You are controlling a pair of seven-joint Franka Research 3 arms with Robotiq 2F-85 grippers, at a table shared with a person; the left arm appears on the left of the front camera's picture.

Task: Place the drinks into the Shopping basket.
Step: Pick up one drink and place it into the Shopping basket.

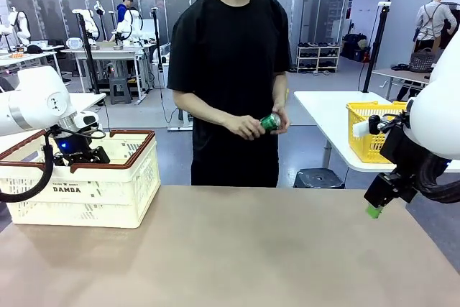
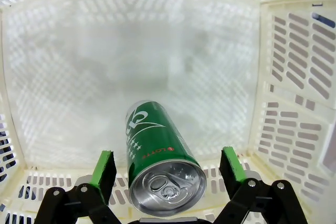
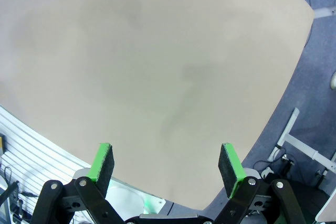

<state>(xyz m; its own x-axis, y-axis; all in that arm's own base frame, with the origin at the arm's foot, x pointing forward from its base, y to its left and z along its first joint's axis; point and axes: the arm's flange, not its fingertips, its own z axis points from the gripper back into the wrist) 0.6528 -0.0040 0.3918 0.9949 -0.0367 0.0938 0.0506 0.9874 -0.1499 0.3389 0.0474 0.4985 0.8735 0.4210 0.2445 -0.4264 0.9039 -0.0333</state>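
Observation:
A green drink can (image 2: pixel 157 156) with white markings lies inside the cream-white Shopping basket (image 2: pixel 294 103), its silver top facing the camera. My left gripper (image 2: pixel 167 162) is open around it, and both green pads stand clear of the can's sides. In the front view the left gripper (image 1: pixel 79 154) reaches down into the Shopping basket (image 1: pixel 108 185) at the table's left. The person across the table holds a second green can (image 1: pixel 270 121) in both hands. My right gripper (image 1: pixel 374 208) hangs open and empty over the table's right edge, as the right wrist view (image 3: pixel 166 156) also shows.
A bright yellow basket (image 1: pixel 370 131) sits on a white side table (image 1: pixel 323 106) at the back right. The brown table top (image 1: pixel 237 249) stretches between the two arms. The person stands at the far edge, behind the middle.

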